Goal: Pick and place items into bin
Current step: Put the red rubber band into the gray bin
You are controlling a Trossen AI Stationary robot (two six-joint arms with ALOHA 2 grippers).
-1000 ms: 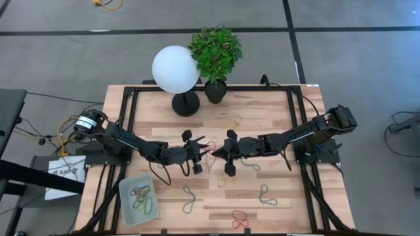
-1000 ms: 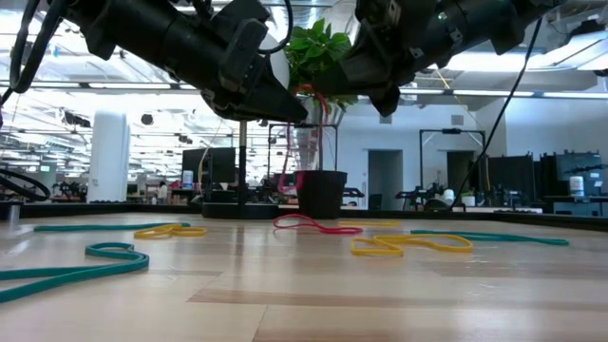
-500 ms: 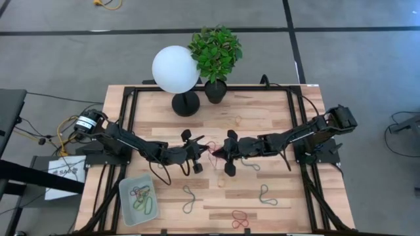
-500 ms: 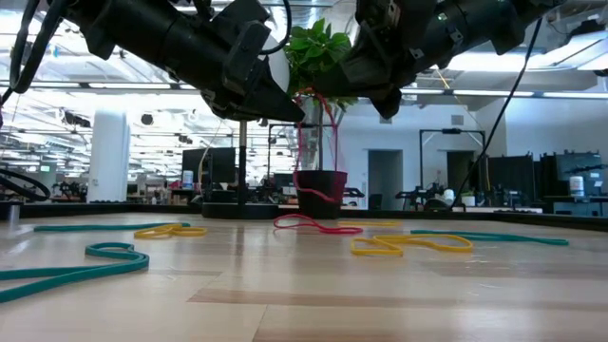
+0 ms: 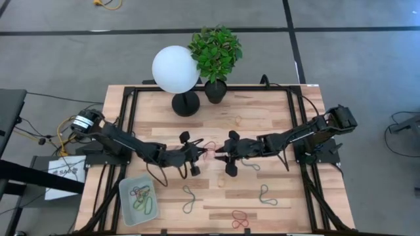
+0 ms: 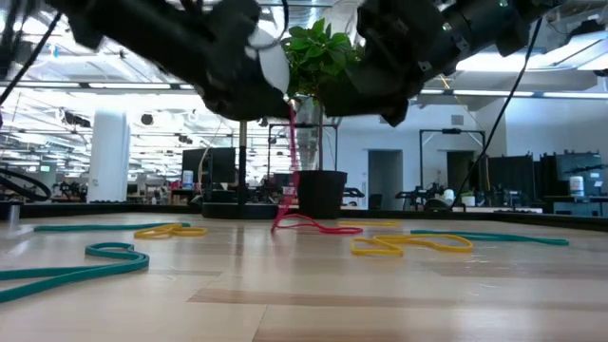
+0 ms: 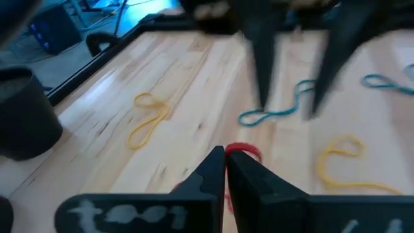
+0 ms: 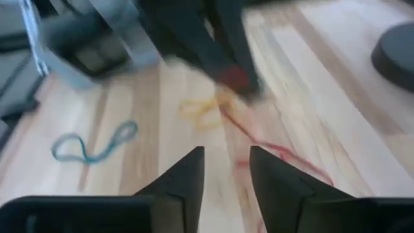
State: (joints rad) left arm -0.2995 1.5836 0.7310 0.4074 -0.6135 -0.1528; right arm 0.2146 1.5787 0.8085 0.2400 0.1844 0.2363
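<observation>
My left gripper (image 5: 201, 155) is at the table's middle, shut on a red rubber band (image 6: 288, 161). The band also shows in the left wrist view (image 7: 244, 151) and in the right wrist view (image 8: 279, 153). My right gripper (image 5: 220, 156) faces it from the right, open and touching nothing; its fingers are spread in its own view (image 8: 226, 169). The bin (image 5: 126, 191) sits at the near left corner with several bands inside. More loose bands lie flat on the wood: green (image 5: 189, 198), green (image 5: 264, 195), red (image 5: 239, 218), yellow (image 5: 238, 120). My left gripper pinches the red band's upper end (image 6: 289, 106) between its two shut fingers, reaching in from the table's left and slanting down. The band hangs below the fingers as a near-straight strand. Its lower end (image 6: 313, 226) lies on the table.
A white globe lamp (image 5: 176, 70) and a potted plant (image 5: 215, 52) stand at the far edge. A teal band (image 5: 249, 165) and a small yellow one (image 5: 222, 180) lie just near of the grippers. Black frame rails (image 5: 131, 111) run along the table's sides.
The red band hung as a loop from the right gripper half a second ago. It now hangs as a single strand from the left gripper alone, with its lower end on the table. The left gripper has shifted slightly toward the table's left.
</observation>
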